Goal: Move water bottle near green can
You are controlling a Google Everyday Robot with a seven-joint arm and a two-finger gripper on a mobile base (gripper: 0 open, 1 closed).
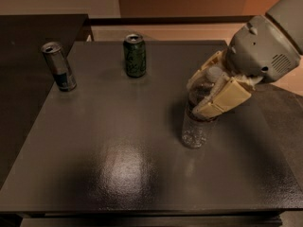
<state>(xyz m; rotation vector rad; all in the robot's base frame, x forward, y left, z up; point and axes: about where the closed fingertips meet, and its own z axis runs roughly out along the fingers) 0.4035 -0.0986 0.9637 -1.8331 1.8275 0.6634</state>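
The water bottle (pixel 195 126) is clear ribbed plastic with a white cap and stands on the dark table (pixel 118 164), right of centre. My gripper (pixel 205 92) reaches in from the upper right, its cream fingers (pixel 220 99) closed around the bottle's upper part just below the cap. The green can (pixel 135 55) stands upright at the table's far edge, well to the upper left of the bottle.
A slimmer silver and blue can (pixel 58 66) stands near the table's far left edge. A darker surface (pixel 23 41) adjoins the table on the left. A pale floor and wall lie behind.
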